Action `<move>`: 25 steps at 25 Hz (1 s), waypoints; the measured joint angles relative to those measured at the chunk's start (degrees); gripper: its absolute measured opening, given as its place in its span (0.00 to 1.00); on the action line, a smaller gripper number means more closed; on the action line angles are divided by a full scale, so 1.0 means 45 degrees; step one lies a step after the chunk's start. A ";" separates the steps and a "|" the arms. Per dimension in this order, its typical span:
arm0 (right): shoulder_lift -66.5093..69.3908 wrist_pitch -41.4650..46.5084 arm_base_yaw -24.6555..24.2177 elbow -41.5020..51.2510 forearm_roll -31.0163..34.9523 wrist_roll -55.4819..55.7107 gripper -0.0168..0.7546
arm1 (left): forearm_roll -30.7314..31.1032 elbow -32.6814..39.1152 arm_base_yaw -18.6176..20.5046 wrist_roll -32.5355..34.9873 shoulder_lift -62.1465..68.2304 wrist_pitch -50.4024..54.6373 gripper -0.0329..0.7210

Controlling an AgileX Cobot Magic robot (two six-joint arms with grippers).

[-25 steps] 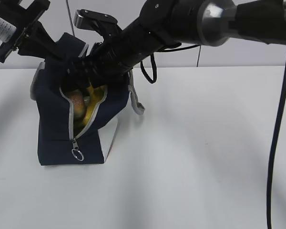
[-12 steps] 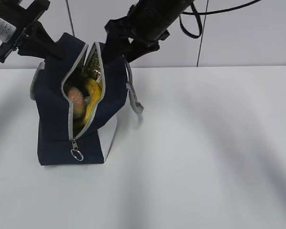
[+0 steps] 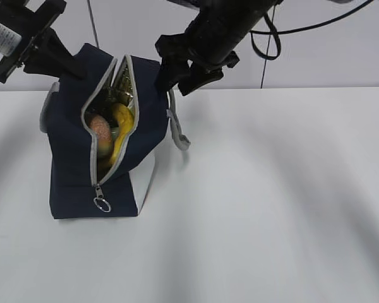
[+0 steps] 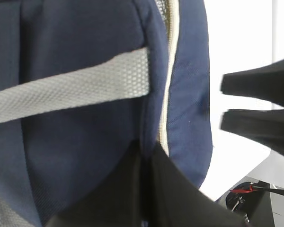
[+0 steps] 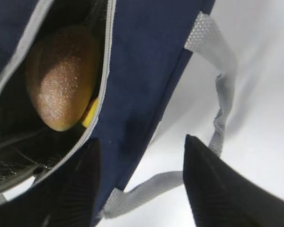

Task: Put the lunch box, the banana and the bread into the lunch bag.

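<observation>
white table (image 3: pixel 271 208) | lunch bag (image 3: pixel 69 164): bread (image 3: pixel 99 128), banana (image 3: pixel 121 123) | left claw (image 4: pixel 146 161) clamped on bag | right claw (image 3: pixel 177 74) apart

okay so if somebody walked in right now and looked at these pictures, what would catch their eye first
Probably the navy lunch bag standing at the table's left, zipper gaping, with the golden bread and yellow banana showing inside. Next, the two black arms: the left gripper pinches the bag's upper rear edge, while the right gripper hangs just above its right side, jaws apart and empty.
</observation>
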 joint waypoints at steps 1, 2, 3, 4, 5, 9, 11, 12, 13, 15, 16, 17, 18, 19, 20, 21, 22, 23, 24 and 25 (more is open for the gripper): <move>0.0168 -0.0079 0.0000 0.0000 0.0234 0.0000 0.56 | 0.0000 0.0000 0.0000 0.0000 0.0000 0.0000 0.04; 0.0358 -0.0202 0.0000 0.0000 0.0438 0.0006 0.56 | 0.0000 0.0000 0.0000 0.0000 0.0000 0.0000 0.04; 0.0557 -0.0352 0.0000 0.0000 0.0617 0.0027 0.55 | 0.0000 0.0000 0.0000 0.0000 0.0000 0.0000 0.04; 0.0737 -0.0495 0.0000 0.0000 0.0846 0.0027 0.55 | 0.0000 0.0000 0.0000 0.0000 0.0000 0.0000 0.04; 0.0876 -0.0621 0.0000 0.0000 0.1081 0.0027 0.55 | 0.0000 0.0000 0.0000 0.0000 0.0000 0.0000 0.04; 0.1314 -0.0921 0.0000 0.0000 0.1892 0.0027 0.46 | 0.0000 0.0000 0.0000 0.0000 0.0000 0.0000 0.04; 0.1383 -0.0947 0.0000 0.0000 0.1999 0.0027 0.29 | 0.0000 0.0000 0.0000 0.0000 0.0000 0.0000 0.04; 0.1383 -0.0947 0.0000 0.0000 0.2032 0.0004 0.21 | 0.0000 0.0000 0.0000 0.0000 0.0000 0.0000 0.04; 0.1383 -0.0947 0.0000 -0.0052 0.2050 -0.0051 0.11 | 0.0000 0.0000 0.0000 0.0000 0.0000 0.0000 0.04; 0.1383 -0.0737 0.0000 -0.0284 0.2083 -0.0128 0.04 | 0.0000 0.0000 0.0000 0.0000 0.0000 0.0000 0.04; 0.1415 -0.0515 0.0000 -0.0524 0.2083 -0.0135 0.02 | -0.0027 0.0000 0.0000 0.0000 0.0000 0.0000 0.04; 0.1421 -0.0215 0.0000 -0.0838 0.2019 -0.0157 0.02 | -0.0069 0.0000 -0.0012 0.0000 0.0000 0.0000 0.04; 0.1443 0.0069 0.0000 -0.1142 0.1893 -0.0157 0.01 | -0.0185 0.0000 -0.0038 0.0000 0.0000 0.0000 0.04; 0.1467 0.0356 0.0000 -0.1557 0.1708 -0.0157 0.01 | -0.0363 0.0000 -0.0087 0.0052 0.0000 0.0000 0.04; 0.1487 0.0599 0.0000 -0.2010 0.1523 -0.0102 0.01 | -0.0529 0.0000 -0.0180 0.0140 0.0000 -0.0015 0.04; 0.1520 0.0798 0.0000 -0.2485 0.1267 0.0070 0.01 | -0.0709 0.0000 -0.0287 0.0243 0.0000 -0.0024 0.04; 0.1518 0.0902 0.0000 -0.2891 0.0942 0.0432 0.01 | -0.0900 0.0000 -0.0428 0.0343 0.0000 -0.0028 0.04; 0.1518 0.0993 0.0000 -0.3296 0.0602 0.0894 0.01 | -0.1032 0.0000 -0.0575 0.0395 0.0000 -0.0076 0.04; 0.1453 0.1023 0.0000 -0.3596 0.0304 0.1296 0.01 | -0.1164 0.0000 -0.0762 0.0434 0.0003 -0.0180 0.04; 0.1383 0.1054 0.0000 -0.3799 -0.0066 0.1568 0.01 | -0.1293 0.0000 -0.0949 0.0447 0.0016 -0.0368 0.04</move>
